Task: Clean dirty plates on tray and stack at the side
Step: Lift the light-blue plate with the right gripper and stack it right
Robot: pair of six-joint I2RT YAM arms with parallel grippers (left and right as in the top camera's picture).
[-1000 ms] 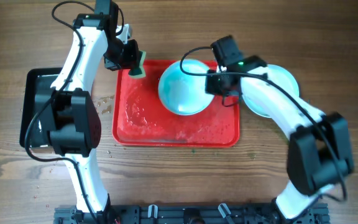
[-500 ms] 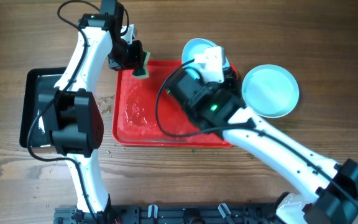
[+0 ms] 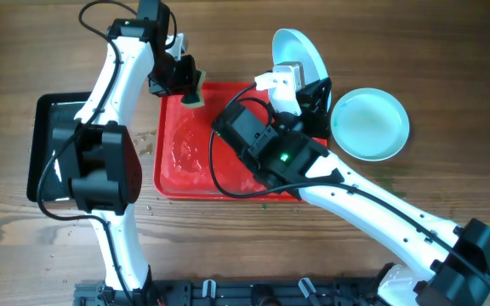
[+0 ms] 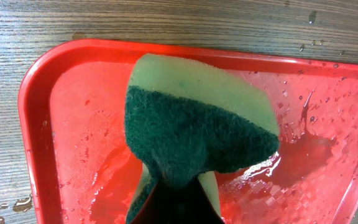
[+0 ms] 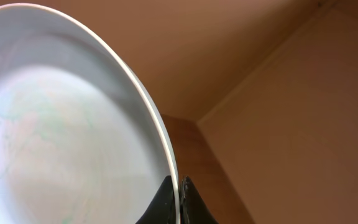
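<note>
**My right gripper [image 5: 179, 200] pinches a pale plate [image 3: 299, 53] by its rim, above the far edge of the red tray [image 3: 196, 166]**

The wooden table [image 3: 449, 51] carries everything. The red tray lies at its middle, its floor wet and beaded with water. A black tray [image 3: 44, 127] sits near its left side, partly under my left arm. An aqua plate [image 3: 369, 124] lies flat on the table, just right of the red tray. The pale plate I hold is tilted steeply, clear of the tray floor, with faint greenish streaks across its face. My left gripper [image 4: 178, 204] is clamped on a green-and-yellow sponge [image 4: 197, 118] over the tray's far left corner. I cannot tell whether the sponge touches the tray.
</note>
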